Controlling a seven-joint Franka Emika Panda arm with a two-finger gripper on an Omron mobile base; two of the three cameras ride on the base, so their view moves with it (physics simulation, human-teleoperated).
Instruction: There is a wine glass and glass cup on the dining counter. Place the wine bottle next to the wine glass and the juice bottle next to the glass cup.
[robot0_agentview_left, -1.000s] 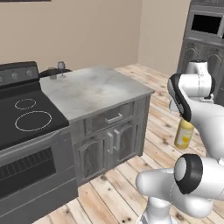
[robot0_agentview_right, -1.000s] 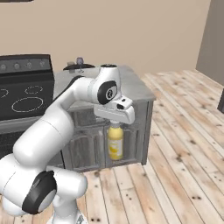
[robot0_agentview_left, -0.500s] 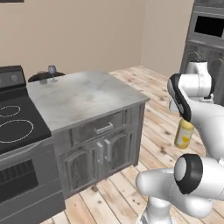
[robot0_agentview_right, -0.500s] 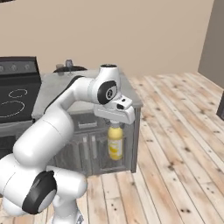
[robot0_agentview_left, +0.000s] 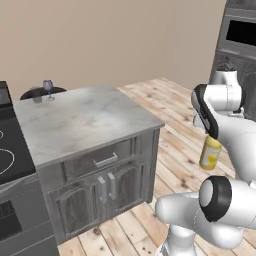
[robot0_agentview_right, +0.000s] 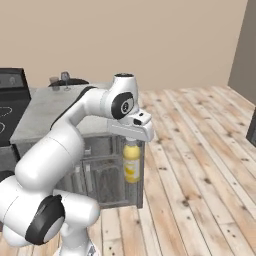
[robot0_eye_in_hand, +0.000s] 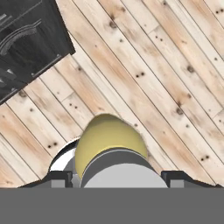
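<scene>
Juice bottle (robot0_agentview_right: 132, 166): yellow translucent, narrower neck, upright, hanging in air over wooden floor, centre of right base view; right of centre in left base view (robot0_agentview_left: 210, 152); seen from above in hand view (robot0_eye_in_hand: 109, 142), lower centre.

Wine glass (robot0_agentview_left: 48, 88): small clear stemmed, upright at far edge of dining counter (robot0_agentview_left: 85, 120), upper left of left base view.

Glass cup (robot0_agentview_left: 37, 97): grey tumbler, just left of wine glass.

Left base view: from behind the arm's left, facing forward and down over the dining counter (robot0_agentview_left: 85, 120). Right base view: from behind its right, sharing that counter and the juice bottle (robot0_agentview_right: 132, 164). Hand view: close above the bottle, looking straight down at the floor (robot0_eye_in_hand: 166, 74).
</scene>
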